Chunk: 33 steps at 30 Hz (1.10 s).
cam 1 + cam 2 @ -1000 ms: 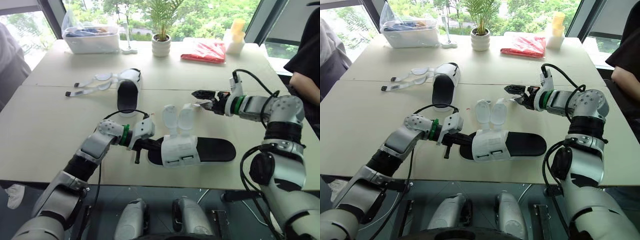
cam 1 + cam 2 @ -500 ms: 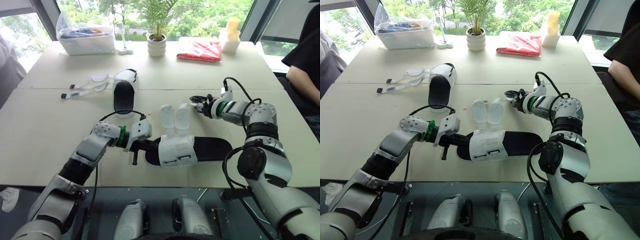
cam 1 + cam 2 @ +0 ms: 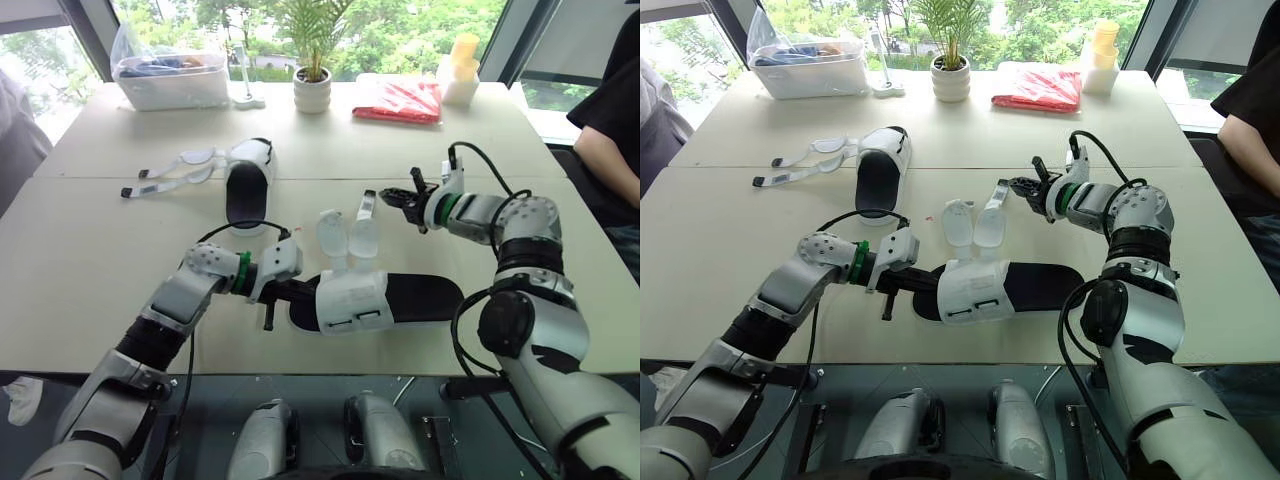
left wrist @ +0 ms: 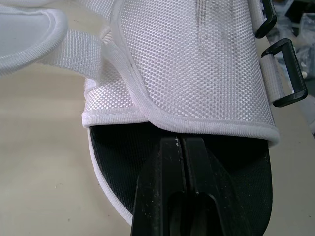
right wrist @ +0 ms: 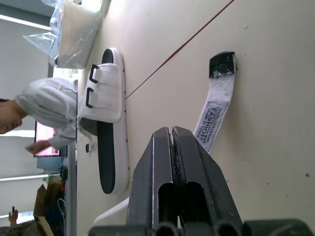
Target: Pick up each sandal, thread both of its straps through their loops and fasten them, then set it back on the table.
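The white woven-fabric sandal with the black footbed (image 3: pixel 352 300) lies near the front edge of the pale desk (image 3: pixel 90 250), its two padded flaps (image 3: pixel 345 232) thrown open toward the far side. It is judged to be light. The sole should be fairly stiff and the upper pliable. The white webbing strap with the black tip (image 5: pixel 216 98) looks limp enough to flop unless it is pinched close to that tip. The sole's rim is the firmer place for steadying.

The left gripper (image 4: pixel 182 147) is pushed in at the toe end, under the upper, with its fingers pressed together on the footbed. Whether anything is pinched cannot be told. The left forearm is stretched low over the desk.

The right gripper (image 5: pixel 171 135) is closed on nothing, just beside the strap. The right arm is bent at the elbow, with the forearm reached inward toward the robot's left.
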Each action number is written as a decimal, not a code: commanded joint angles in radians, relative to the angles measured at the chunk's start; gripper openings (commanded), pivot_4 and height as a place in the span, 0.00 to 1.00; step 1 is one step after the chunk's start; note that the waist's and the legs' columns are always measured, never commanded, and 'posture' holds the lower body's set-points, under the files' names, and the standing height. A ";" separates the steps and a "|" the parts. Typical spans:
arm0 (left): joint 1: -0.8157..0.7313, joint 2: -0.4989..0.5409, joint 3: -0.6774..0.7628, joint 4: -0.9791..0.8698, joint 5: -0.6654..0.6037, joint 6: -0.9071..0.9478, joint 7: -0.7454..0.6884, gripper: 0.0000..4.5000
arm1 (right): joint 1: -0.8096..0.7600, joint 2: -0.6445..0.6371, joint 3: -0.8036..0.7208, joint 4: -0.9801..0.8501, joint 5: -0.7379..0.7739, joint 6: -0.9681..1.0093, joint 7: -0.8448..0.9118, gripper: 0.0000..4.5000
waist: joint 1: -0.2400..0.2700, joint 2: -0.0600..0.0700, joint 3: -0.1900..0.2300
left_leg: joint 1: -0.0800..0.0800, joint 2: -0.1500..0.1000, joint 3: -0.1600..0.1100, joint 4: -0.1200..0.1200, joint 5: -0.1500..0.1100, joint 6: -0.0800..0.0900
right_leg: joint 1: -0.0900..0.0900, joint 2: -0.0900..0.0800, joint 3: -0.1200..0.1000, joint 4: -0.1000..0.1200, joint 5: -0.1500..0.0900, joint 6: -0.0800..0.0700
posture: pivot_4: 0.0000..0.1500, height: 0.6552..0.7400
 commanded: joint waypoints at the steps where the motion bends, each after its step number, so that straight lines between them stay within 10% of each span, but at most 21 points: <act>1: 0.001 0.001 -0.006 0.033 0.039 0.006 0.019 0.00 | 0.020 -0.025 0.087 -0.114 -0.024 0.007 0.099 0.01 | 0.001 0.000 0.000 | 0.000 0.000 0.000 0.000 0.000 0.000 | 0.000 0.000 0.000 0.000 0.000 0.000 | 1.00 0.81; 6: -0.002 0.001 -0.010 0.035 0.040 0.001 0.015 0.00 | 0.012 -0.033 0.090 -0.071 -0.039 0.049 0.097 0.12 | 0.001 0.000 0.000 | 0.000 0.000 0.000 0.000 0.000 0.000 | 0.000 0.000 0.000 0.000 0.000 0.000 | 1.00 0.81; 14: -0.005 0.005 -0.008 0.038 0.041 0.001 0.017 0.00 | -0.017 0.002 0.059 0.069 -0.069 -0.008 0.064 0.97 | -0.002 0.000 0.000 | 0.000 0.000 0.000 -0.001 0.000 0.000 | 0.000 -0.001 0.000 0.000 0.000 0.000 | 1.00 0.81; 23: 0.009 0.014 -0.002 0.019 0.039 0.008 0.026 0.00 | -0.111 0.069 -0.003 0.263 -0.088 -0.175 0.024 0.99 | -0.006 0.000 0.000 | 0.001 0.000 0.000 -0.001 0.001 -0.001 | 0.000 -0.001 0.000 0.000 0.000 0.000 | 1.00 0.81; 26: 0.013 0.017 0.000 0.013 0.038 0.011 0.030 0.00 | -0.131 0.074 -0.009 0.313 -0.100 -0.237 0.020 0.80 | -0.005 0.000 0.000 | 0.001 0.000 0.000 -0.002 0.001 -0.001 | 0.000 -0.001 0.000 0.000 0.000 0.000 | 1.00 0.81; 33: 0.019 0.018 0.005 0.005 0.034 0.019 0.039 0.00 | -0.145 0.070 0.020 0.334 -0.132 -0.258 0.096 0.01 | -0.005 0.001 0.000 | 0.000 0.000 0.000 -0.002 0.001 -0.001 | -0.001 -0.001 0.000 -0.001 0.000 0.000 | 1.00 0.81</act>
